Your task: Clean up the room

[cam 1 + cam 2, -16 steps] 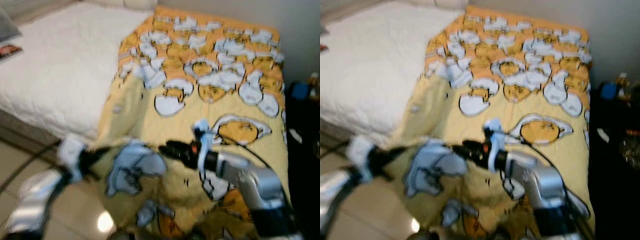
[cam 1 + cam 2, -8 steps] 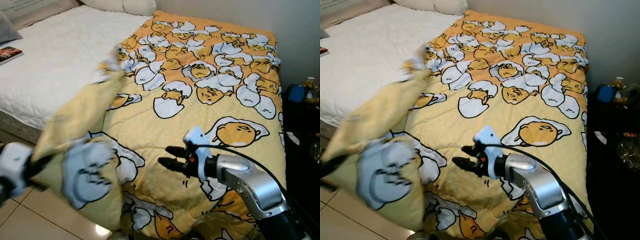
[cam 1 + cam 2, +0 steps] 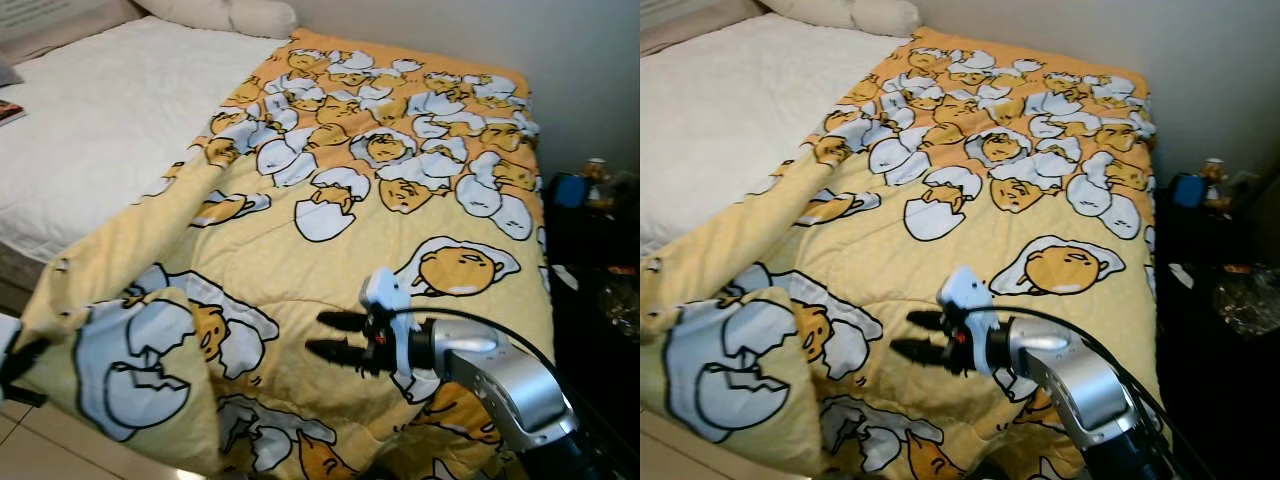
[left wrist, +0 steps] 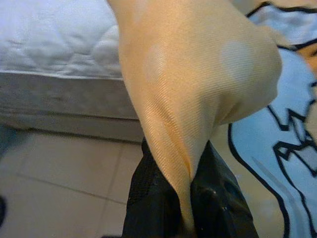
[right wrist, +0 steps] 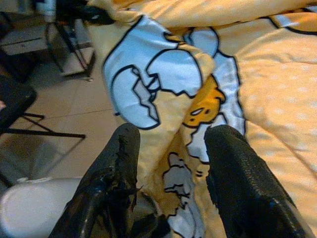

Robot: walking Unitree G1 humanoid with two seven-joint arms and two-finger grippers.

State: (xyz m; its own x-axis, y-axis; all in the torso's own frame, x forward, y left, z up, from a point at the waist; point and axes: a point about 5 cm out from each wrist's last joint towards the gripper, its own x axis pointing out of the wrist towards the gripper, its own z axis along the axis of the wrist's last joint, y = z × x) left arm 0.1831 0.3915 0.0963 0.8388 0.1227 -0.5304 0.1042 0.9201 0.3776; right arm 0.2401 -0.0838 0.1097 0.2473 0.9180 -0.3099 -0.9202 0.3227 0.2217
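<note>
A yellow blanket [image 3: 380, 230] printed with cartoon eggs lies spread over the right half of the bed. Its near left corner hangs off the bed's foot. At the lower left, my left gripper [image 3: 22, 364] is shut on that corner. In the left wrist view the black fingers [image 4: 208, 198] pinch a fold of yellow fabric above the floor. My right gripper [image 3: 322, 336] is open, hovering just over the blanket near the bed's foot and pointing left. In the right wrist view its fingers [image 5: 119, 158] straddle a rumpled fold without closing on it.
The white mattress [image 3: 90, 120] is bare on the left, with pillows [image 3: 215, 15] at the head and a book [image 3: 8, 110] at its edge. A dark stand with a blue cup [image 3: 568, 190] sits by the wall on the right. Tile floor [image 4: 64, 173] lies below the bed's foot.
The blanket corner held by my left gripper has moved leftward, and the raised blanket now lies flatter over the bed. My right gripper stays open in about the same place.
</note>
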